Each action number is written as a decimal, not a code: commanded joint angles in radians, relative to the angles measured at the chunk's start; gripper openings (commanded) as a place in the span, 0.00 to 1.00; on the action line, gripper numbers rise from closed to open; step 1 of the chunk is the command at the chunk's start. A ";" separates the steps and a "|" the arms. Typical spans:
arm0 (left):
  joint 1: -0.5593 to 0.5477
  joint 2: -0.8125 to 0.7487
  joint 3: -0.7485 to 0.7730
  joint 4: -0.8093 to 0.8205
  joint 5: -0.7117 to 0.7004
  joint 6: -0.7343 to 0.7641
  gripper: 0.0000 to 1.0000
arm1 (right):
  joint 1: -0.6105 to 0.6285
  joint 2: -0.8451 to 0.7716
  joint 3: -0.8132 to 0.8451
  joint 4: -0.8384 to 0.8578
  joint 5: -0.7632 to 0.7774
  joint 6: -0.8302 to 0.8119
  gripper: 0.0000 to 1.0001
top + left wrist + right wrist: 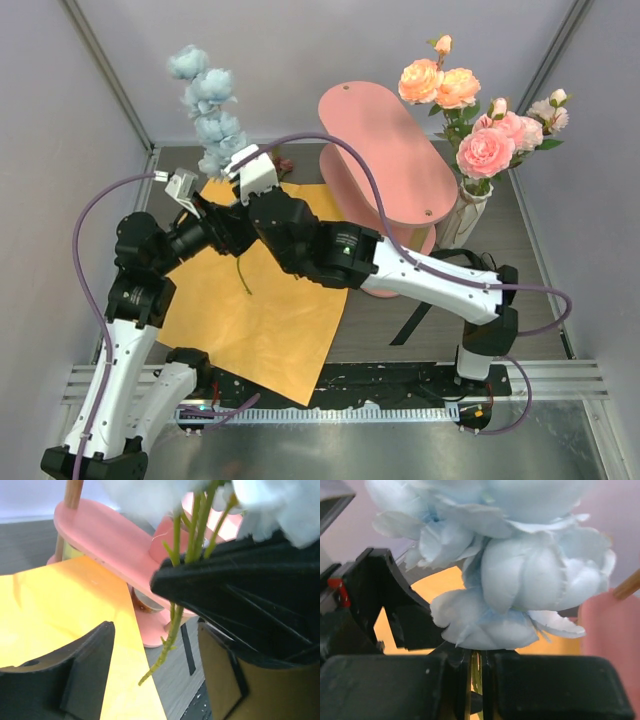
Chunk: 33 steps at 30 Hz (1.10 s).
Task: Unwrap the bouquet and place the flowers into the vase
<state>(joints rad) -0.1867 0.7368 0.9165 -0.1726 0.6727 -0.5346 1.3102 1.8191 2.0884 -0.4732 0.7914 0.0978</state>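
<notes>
The orange paper (262, 322) lies flat and unfolded on the table, so the bouquet is unwrapped. A pale blue flower (207, 108) stands upright above it, and its green stem (172, 629) hangs free over the paper's edge. My right gripper (232, 183) is shut on that stem just under the blooms (520, 580), the jaws tight on it (476, 680). Right beside it my left gripper (203, 205) is open, its fingers (85, 672) standing apart on either side of the stem without touching it. The cream vase (470, 215) at the right holds several peach-pink roses (485, 150).
A pink oval shelf (385, 150) stands between the paper and the vase, close behind the stem (110, 540). A black ribbon strip (412, 322) lies on the table under the right arm. A small dark red bloom (284, 162) lies by the paper's far edge.
</notes>
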 commanded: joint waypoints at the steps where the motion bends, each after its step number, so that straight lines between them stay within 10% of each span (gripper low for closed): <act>1: -0.003 -0.066 0.019 0.038 0.019 0.024 0.74 | 0.046 -0.229 -0.191 0.221 -0.137 -0.399 0.01; 9: -0.003 -0.091 0.030 0.021 0.051 0.059 0.87 | 0.044 -0.702 -0.462 0.505 -0.386 -0.480 0.01; 19: -0.003 -0.060 0.015 0.031 0.047 0.053 0.88 | 0.044 -1.118 -0.504 0.351 -0.377 -0.455 0.01; 33: -0.003 -0.031 0.012 0.071 0.061 0.015 0.88 | 0.044 -1.253 -0.742 0.467 0.232 -0.854 0.01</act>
<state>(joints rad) -0.1890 0.7155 0.9195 -0.1463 0.7162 -0.5152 1.3540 0.5701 1.3811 -0.1131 0.8352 -0.5632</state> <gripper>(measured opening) 0.880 0.099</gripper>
